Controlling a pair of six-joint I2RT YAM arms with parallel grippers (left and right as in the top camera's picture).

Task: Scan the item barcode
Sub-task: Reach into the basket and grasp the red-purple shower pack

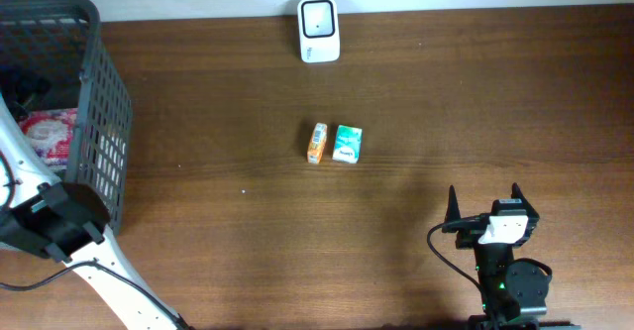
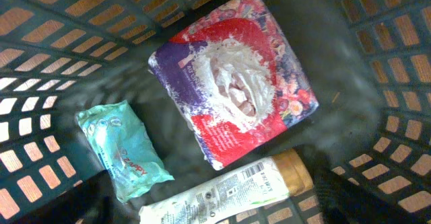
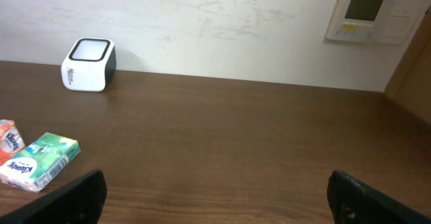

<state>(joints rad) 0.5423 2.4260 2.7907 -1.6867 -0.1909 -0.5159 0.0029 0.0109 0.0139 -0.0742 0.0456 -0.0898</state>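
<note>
Looks low across a brown table (image 3: 242,143). Shows the right pincer (image 3: 215,207) spread wide, dark fingertips (image 3: 77,198) in both lower corners. Catches a white scanner (image 3: 89,64) far left against the wall (image 3: 202,29), a green packet (image 3: 40,160) just beside an orange packet (image 3: 7,142) at the left edge, and a control panel (image 3: 368,14) upper right.

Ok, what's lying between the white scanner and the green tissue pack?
Nothing; bare tabletop separates the scanner from the green tissue pack, shown in the overhead view.
</note>
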